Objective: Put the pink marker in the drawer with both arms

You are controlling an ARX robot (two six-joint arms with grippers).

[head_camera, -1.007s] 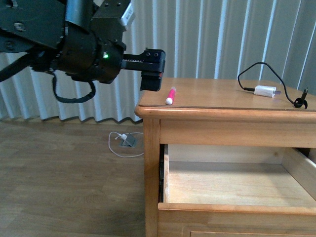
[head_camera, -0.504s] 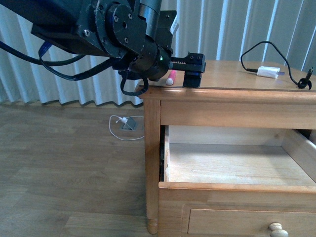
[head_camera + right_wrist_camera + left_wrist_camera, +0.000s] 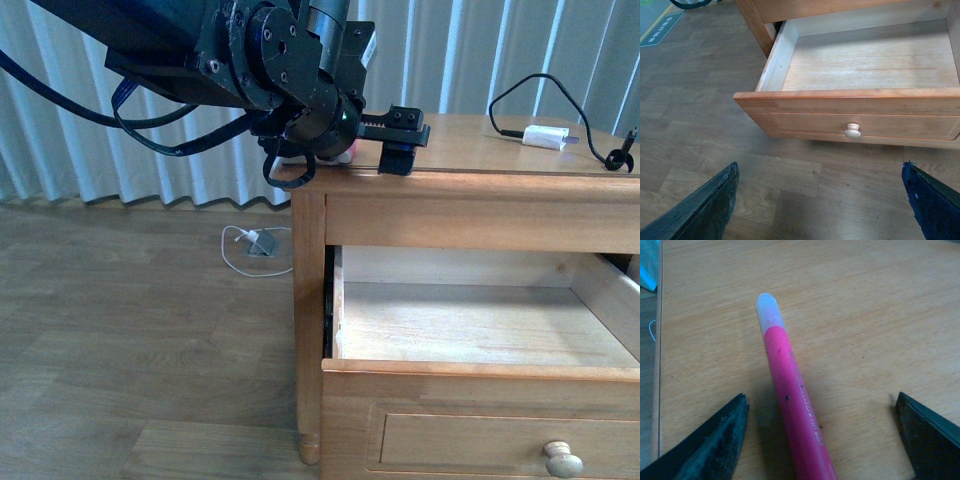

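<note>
Straddling the pink marker (image 3: 790, 410) by the nightstand's (image 3: 470, 160) front-left corner, the left gripper (image 3: 821, 399) gaped, ready to pinch; the right gripper (image 3: 820, 167), jaws spread and empty, faced the open drawer (image 3: 840, 107).

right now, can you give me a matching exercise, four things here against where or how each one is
Things:
1. pink marker
2. drawer
3. white charger
4. right hand

Places or states:
a. pulled out, nothing seen inside
b. open, above the floor in front of the drawer
c. on the tabletop, toward its right end in the front view
d. lying on the tabletop between the fingers of the open left hand, untouched

Pairs: 1-d, 2-a, 3-c, 4-b
</note>
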